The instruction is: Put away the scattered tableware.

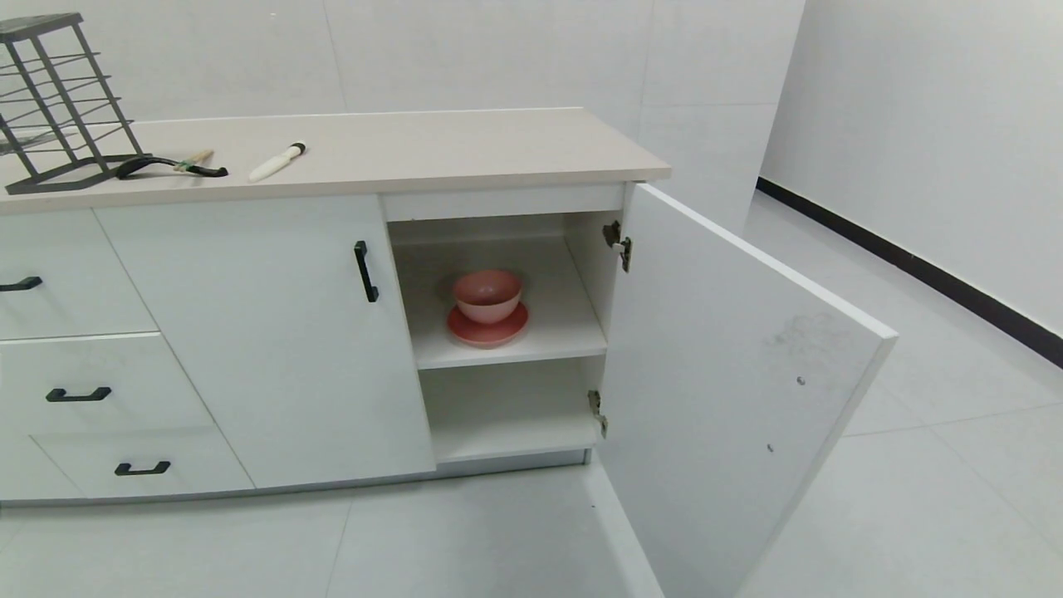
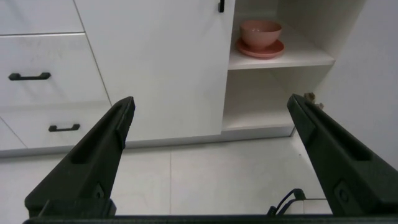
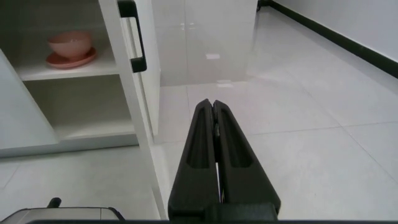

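A pink bowl (image 1: 487, 295) sits on a pink plate (image 1: 487, 328) on the upper shelf (image 1: 565, 328) of the open white cabinet; bowl (image 2: 260, 32) and plate (image 2: 261, 49) also show in the left wrist view, and bowl (image 3: 69, 45) on plate (image 3: 69, 60) in the right wrist view. On the countertop (image 1: 432, 149) lie a white-handled knife (image 1: 276, 161) and a black-handled utensil (image 1: 170, 166). My left gripper (image 2: 211, 112) is open, low over the floor, facing the cabinet. My right gripper (image 3: 214, 115) is shut with nothing in it, beside the open door's edge.
The cabinet door (image 1: 731, 390) stands swung wide open to the right, its black handle (image 3: 134, 34) near my right gripper. A dark wire rack (image 1: 58, 100) stands on the counter's left end. Drawers (image 1: 79, 390) with black handles are on the left. Tiled floor (image 1: 913, 498) lies open.
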